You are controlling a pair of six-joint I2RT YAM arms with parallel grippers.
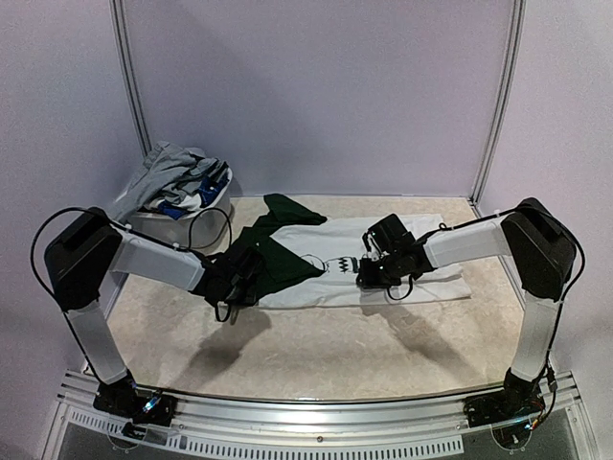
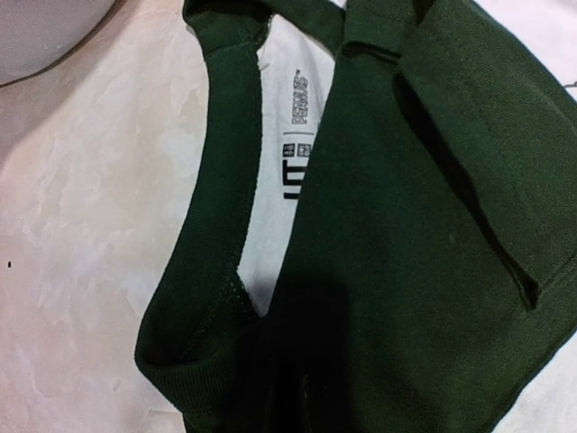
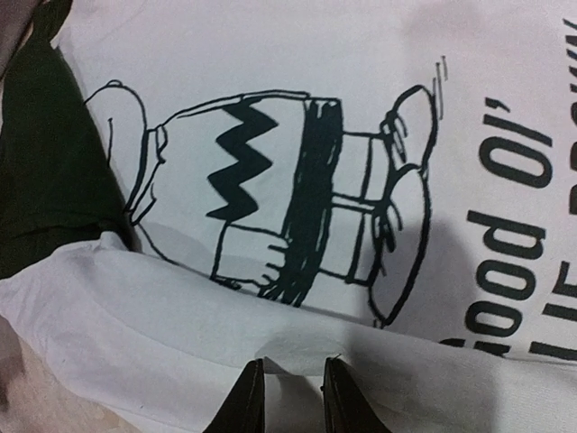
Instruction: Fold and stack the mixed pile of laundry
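White shirt's (image 3: 270,63) print (image 3: 297,198): wrist-crisp, overhead unclear.

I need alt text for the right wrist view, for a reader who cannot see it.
The right gripper pinches a raised fold of a white T-shirt, its two dark fingertips close together at the bottom edge. Beyond the fold is a black cartoon print with the words "Good Ol'"; a dark green sleeve shows at left.
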